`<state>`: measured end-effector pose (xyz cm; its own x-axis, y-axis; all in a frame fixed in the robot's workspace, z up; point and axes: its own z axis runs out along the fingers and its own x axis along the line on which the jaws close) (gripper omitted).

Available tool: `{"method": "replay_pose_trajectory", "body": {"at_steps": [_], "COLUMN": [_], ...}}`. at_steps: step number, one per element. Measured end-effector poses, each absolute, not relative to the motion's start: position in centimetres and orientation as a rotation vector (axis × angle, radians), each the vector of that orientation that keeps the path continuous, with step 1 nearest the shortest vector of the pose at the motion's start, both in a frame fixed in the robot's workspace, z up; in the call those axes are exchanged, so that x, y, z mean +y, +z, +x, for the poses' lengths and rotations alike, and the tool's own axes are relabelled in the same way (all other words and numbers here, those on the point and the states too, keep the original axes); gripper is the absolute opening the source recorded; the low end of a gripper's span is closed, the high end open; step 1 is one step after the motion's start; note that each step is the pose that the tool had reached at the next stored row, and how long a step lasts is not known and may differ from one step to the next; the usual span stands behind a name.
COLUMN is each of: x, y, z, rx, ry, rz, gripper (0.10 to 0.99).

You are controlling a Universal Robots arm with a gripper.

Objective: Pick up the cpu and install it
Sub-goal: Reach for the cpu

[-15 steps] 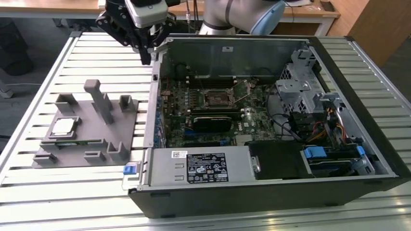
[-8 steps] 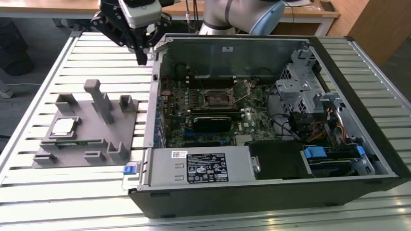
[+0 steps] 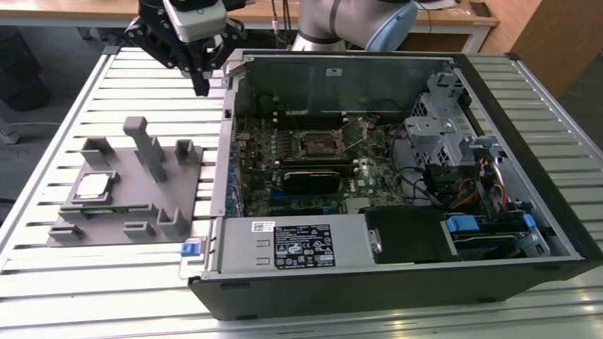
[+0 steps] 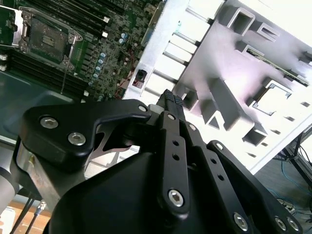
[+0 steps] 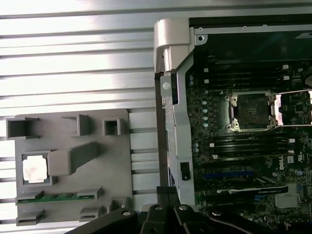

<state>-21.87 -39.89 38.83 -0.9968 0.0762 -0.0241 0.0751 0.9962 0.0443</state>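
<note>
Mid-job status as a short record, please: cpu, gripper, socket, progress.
cpu: lying flat in a pocket of the grey fixture
gripper: shut, holding nothing, above the table by a corner of the computer case, apart from the cpu
socket: on the motherboard inside the case, looks empty, cover swung open
progress: cpu not yet picked up

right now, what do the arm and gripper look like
The gripper is matte black: angular linkage plates joined by silver screw heads, a narrow finger bar with small holes and a ribbed tip. A pale grey block sits above it. The arm is silver-grey tubing with a light blue joint cap.
</note>
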Motion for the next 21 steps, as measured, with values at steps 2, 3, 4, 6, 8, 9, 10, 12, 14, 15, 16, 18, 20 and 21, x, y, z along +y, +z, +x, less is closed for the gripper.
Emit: {"method": "replay_pose_trajectory", "body": {"at_steps": [2,3,4,6,8,9,10,12,14,15,16,18,20,21], "x": [-39.9,-39.9,-39.9,-39.9,-39.9,-39.9,-39.9,-39.9,-39.9,-39.9,-39.9,-39.9,-39.9,-39.9], "y": [38.8,38.8,38.8,38.8,38.8,38.8,38.8,38.7,38.7,38.7,38.7,38.7,38.7,38.7], "z": [-22.1,-22.2,-22.3,-22.5,-22.7,-22.8,-23.0,-23.2,-23.4,-23.5,-23.7,-24.0,-24.4,-24.6], "rx": [3.113,3.113,3.113,3.113,3.113,3.113,3.113,3.113,3.113,3.113,3.113,3.113,3.113,3.113], "ry": [0.068,0.068,0.068,0.068,0.068,0.068,0.068,0.068,0.068,0.068,0.068,0.068,0.068,0.068], "rz": [0.118,0.118,0.118,0.118,0.118,0.118,0.118,0.118,0.118,0.118,0.118,0.118,0.118,0.118], "gripper": [0.106,0.106,0.106,0.106,0.106,0.106,0.106,0.106,0.106,0.106,0.106,0.106,0.106,0.106]}}
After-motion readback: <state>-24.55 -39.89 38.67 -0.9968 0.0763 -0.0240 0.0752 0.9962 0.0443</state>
